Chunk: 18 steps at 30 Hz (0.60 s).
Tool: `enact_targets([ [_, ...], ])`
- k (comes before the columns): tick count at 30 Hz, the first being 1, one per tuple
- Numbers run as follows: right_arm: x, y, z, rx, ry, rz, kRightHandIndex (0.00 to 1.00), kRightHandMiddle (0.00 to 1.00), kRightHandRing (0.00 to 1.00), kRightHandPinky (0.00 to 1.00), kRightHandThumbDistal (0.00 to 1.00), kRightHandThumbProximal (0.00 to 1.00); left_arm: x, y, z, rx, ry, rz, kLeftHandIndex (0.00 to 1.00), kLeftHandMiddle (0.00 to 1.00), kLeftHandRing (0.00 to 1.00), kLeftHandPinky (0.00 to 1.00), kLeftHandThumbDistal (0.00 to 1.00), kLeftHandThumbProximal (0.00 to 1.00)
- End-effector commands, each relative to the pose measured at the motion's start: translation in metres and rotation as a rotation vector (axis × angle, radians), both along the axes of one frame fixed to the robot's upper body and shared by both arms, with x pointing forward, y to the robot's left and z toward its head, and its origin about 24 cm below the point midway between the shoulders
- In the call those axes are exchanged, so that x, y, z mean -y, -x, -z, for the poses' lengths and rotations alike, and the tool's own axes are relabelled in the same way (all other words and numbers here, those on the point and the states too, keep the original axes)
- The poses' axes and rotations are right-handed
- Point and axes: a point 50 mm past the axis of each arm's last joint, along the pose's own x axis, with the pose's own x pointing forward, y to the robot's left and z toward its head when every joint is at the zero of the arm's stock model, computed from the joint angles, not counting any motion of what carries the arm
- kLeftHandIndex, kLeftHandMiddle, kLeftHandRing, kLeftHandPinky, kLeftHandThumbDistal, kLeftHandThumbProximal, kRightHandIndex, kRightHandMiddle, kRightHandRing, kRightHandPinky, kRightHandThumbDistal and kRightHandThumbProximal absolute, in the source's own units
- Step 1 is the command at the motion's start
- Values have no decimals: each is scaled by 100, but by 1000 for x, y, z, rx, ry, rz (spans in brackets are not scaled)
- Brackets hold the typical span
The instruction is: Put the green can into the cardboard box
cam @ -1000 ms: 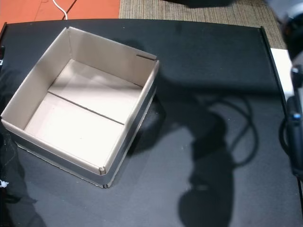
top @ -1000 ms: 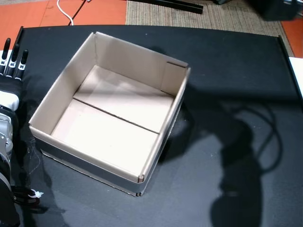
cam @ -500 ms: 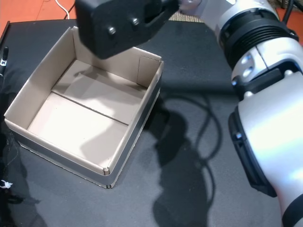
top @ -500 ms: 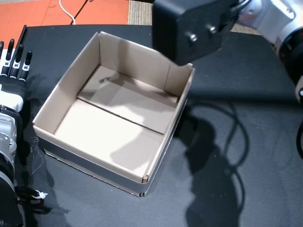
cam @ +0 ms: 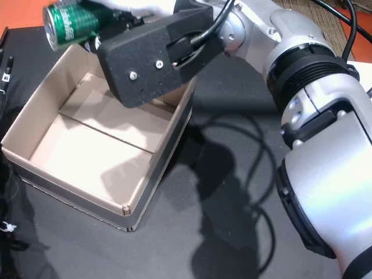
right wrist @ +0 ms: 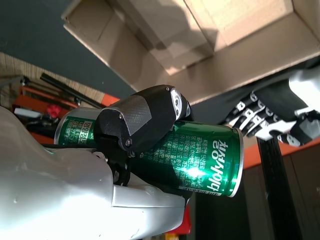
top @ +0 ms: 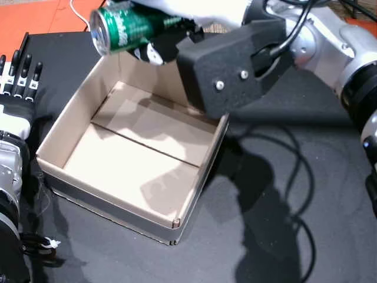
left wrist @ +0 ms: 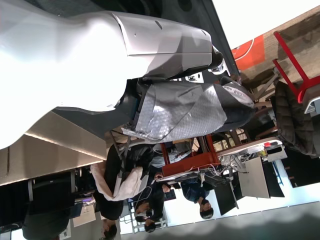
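The green can (top: 121, 26) (cam: 72, 23) lies on its side in my right hand (top: 168, 35) (cam: 125, 17), which is shut on it. It hangs above the far left corner of the cardboard box (top: 59, 130) (cam: 23, 125). The box is open-topped, with nothing inside, and stands on the black table. In the right wrist view the black thumb (right wrist: 140, 125) presses on the can (right wrist: 205, 157), and the box (right wrist: 210, 75) lies below. My left hand (top: 17, 88) rests at the table's left edge with straight, spread fingers, holding nothing.
The black table (top: 294, 236) runs right of the box, crossed by the arm's shadow. My right forearm (top: 235, 65) reaches over the box's far wall. Orange floor and a white cable (top: 79, 15) lie beyond the table. Several people sit in the room (left wrist: 160, 200) in the left wrist view.
My right arm has swung in from the upper right, carrying the green can, and now holds it over the box's far left corner. The left hand has stayed put.
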Motion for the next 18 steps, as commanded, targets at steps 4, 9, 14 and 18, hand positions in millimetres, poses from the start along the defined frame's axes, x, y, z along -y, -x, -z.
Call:
enact_targets([
  [4, -4, 1, 11, -51, -52, 13, 15, 14, 22, 38, 19, 0, 2, -1, -1, 1, 0, -5, 57, 61, 68, 89, 0, 94],
  [9, -7, 2, 26, -102, -51, 26, 15, 13, 20, 38, 13, 0, 3, -1, -1, -8, -6, -5, 57, 57, 64, 84, 0, 93],
  [14, -8, 2, 37, -147, -49, 45, 12, 10, 18, 39, 12, 0, 5, -2, -1, -6, 0, 1, 59, 56, 63, 82, 0, 94],
  [18, -10, 4, 48, -193, -54, 53, 7, 8, 16, 38, 0, 0, 8, -2, 0, -2, -13, 7, 59, 56, 65, 85, 0, 99],
])
